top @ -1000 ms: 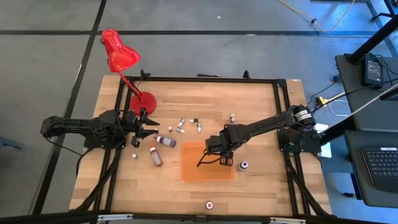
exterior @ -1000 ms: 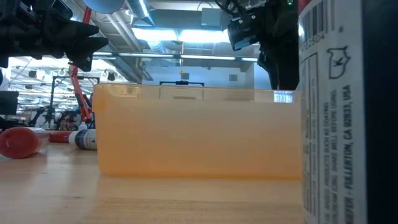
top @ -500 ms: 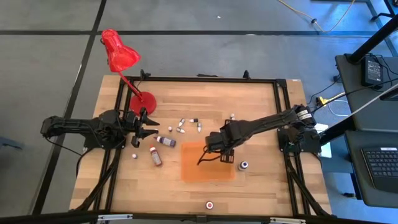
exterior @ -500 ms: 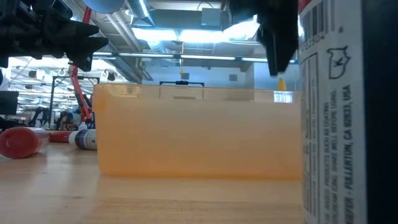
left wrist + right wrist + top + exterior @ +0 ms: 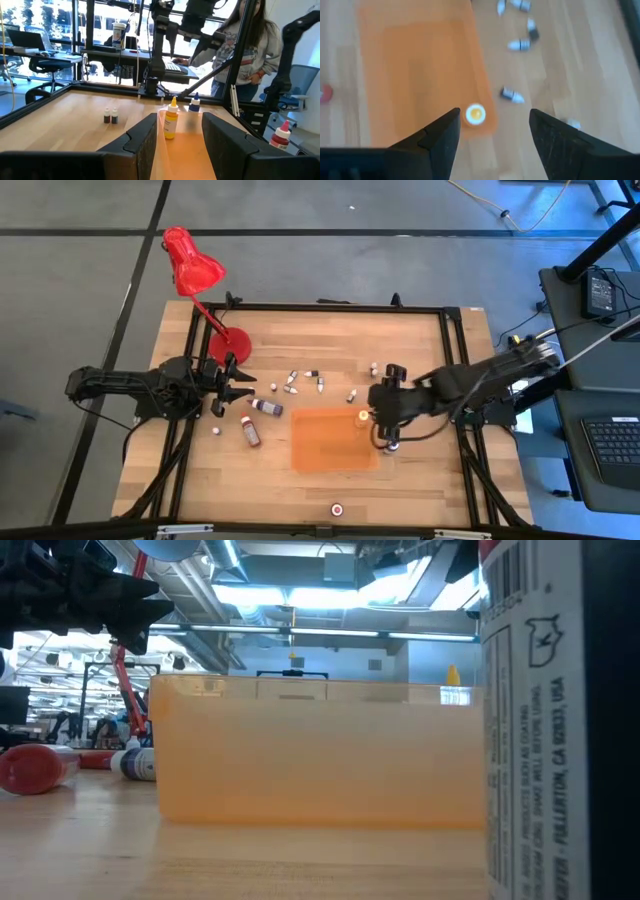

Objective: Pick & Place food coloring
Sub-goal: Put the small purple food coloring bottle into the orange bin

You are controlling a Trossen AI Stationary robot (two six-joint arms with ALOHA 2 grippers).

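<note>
My right end effector (image 5: pixel 385 420) hangs partly open, empty, beside the small yellow-capped dropper bottle (image 5: pixel 362 417) standing upright at the flat orange mat's (image 5: pixel 325 442) right edge; bottle lies just leftward, nearer this arm.

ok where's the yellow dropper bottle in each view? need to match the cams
High view: the yellow bottle stands at the right edge of the orange tray.
Low view: only its yellow tip pokes above the tray's back wall, right of centre.
Left wrist view: upright on the tray, centre frame, a blue-capped bottle behind it.
Right wrist view: seen from above, between the fingers, in the tray's corner.
Shared landmark: the orange tray.
</note>
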